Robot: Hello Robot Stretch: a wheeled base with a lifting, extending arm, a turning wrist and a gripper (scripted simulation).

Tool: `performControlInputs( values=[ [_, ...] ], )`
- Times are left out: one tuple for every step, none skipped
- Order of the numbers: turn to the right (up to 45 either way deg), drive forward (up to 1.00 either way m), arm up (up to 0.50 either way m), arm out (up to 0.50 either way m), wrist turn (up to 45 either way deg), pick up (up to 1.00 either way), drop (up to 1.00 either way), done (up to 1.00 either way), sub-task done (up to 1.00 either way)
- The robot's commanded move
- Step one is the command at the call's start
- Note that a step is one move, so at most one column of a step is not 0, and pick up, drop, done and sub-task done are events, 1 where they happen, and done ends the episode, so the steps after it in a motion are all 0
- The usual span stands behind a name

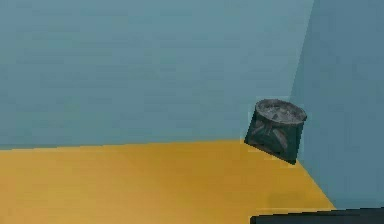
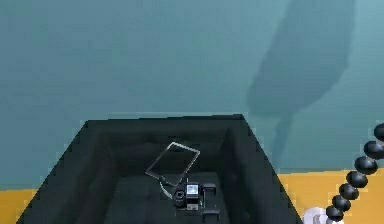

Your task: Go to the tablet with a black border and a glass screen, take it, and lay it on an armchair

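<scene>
One bin stands cornered; armchair arms flank tablet.

Forward cam points ahead and tilts down a bit, facing a room corner: yellow floor up close, teal wall further back, a dark bin near the corner. Arm side cam looks steeply down on a dark armchair from really close, with teal wall behind. Both catch wall and floor. The dark strip at the forward view's bottom right might be that chair, can't tell.
</scene>
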Motion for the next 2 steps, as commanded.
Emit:
performControlInputs(
  values=[
    [0.0, 0.00, 0.00, 0.00, 0.0, 0.00, 1.00, 0.00, 0.00],
    [0.0, 0.00, 0.10, 0.00, 0.0, 0.00, 0.00, 0.00, 0.00]
  ],
)
